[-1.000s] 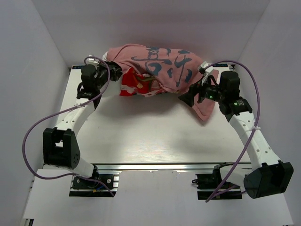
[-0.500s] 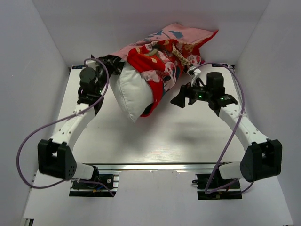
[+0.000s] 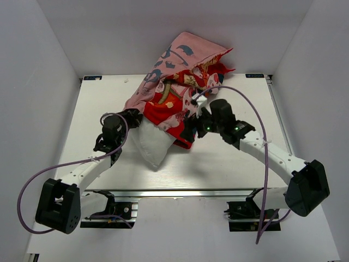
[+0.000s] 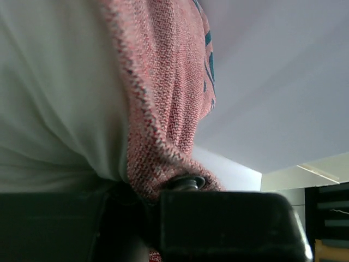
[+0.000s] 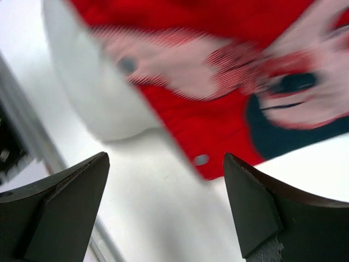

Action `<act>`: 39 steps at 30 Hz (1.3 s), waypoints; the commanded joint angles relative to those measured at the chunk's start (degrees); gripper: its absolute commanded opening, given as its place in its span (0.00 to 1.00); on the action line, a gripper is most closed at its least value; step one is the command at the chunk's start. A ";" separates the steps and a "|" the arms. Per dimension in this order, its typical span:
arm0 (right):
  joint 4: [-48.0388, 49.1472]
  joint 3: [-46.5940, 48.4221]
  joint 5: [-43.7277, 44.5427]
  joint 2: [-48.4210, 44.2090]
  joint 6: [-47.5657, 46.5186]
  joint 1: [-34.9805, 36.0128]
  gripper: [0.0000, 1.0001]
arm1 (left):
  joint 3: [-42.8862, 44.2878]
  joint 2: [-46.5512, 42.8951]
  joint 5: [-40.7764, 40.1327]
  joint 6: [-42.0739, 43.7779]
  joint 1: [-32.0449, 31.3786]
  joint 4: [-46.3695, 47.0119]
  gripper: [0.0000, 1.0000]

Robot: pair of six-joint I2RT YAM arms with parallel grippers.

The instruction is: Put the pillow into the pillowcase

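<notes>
Pillow (image 3: 150, 144): near end bare, rest sleeved in the pillowcase (image 3: 174, 82), above the table (image 3: 234, 164). Left gripper (image 3: 132, 116): pinched on the pillowcase edge. Right gripper (image 3: 192, 129): spread wide, empty, beside the red cloth.

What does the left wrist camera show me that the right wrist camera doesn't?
Left wrist only: the left claw shut on the pillowcase, at its pink woven edge beside the pillow. Right wrist only: the right claw wide open and empty above the table, with the red printed side ahead. Both: the white pillow bulging out of the pillowcase.
</notes>
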 commanded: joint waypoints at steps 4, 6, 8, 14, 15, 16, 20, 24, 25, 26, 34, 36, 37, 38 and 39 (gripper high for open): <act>1.42 -3.75 4.45 -2.81 -1.03 7.70 0.89 | 5.53 -0.29 -1.61 -1.56 0.05 3.52 0.00; 2.82 -6.65 10.15 -2.99 -3.66 9.11 0.89 | 7.29 0.33 -1.61 -1.47 0.05 3.35 0.00; 4.31 -8.50 16.89 -2.56 -3.94 9.21 0.89 | 10.10 1.47 -1.52 -1.38 0.13 3.43 0.00; 11.49 -10.79 27.03 1.75 -6.32 9.56 0.89 | 17.74 5.16 0.32 -0.15 0.22 2.56 0.00; 12.83 -10.71 28.18 3.49 -6.23 9.82 0.89 | 18.54 5.52 0.67 0.02 0.31 2.47 0.00; 14.23 -10.44 30.80 4.56 -5.71 10.69 0.89 | 19.16 5.87 1.20 0.37 0.22 2.03 0.00; 17.07 -5.36 34.25 12.11 -1.67 11.75 0.89 | 20.05 6.40 1.30 0.64 0.22 1.42 0.00; 15.13 1.77 41.27 21.07 3.52 12.46 0.89 | 20.39 5.52 0.33 1.08 0.22 0.45 0.00; 16.26 2.65 44.94 21.96 4.22 12.46 0.89 | 20.48 5.52 0.24 1.17 0.22 0.27 0.00; 16.88 2.83 46.72 23.01 5.27 12.37 0.88 | 20.57 5.52 0.15 1.17 0.22 0.36 0.00; 17.50 -6.47 32.48 7.85 3.54 9.38 0.00 | 23.02 9.89 2.52 1.87 2.24 3.86 0.00; 20.30 -13.06 22.01 -3.04 0.30 9.47 0.00 | 25.22 13.24 6.64 2.04 2.77 6.50 0.00; 21.36 -14.38 9.34 -6.73 -0.33 9.73 0.00 | 28.36 15.26 9.87 2.22 3.12 9.30 0.00; 21.89 -13.79 4.68 -11.21 -0.69 10.60 0.00 | 30.31 19.89 11.73 2.48 3.30 10.63 0.00; 20.68 -11.61 2.29 -11.95 -0.61 14.27 0.00 | 32.07 22.20 13.14 2.66 3.30 11.69 0.00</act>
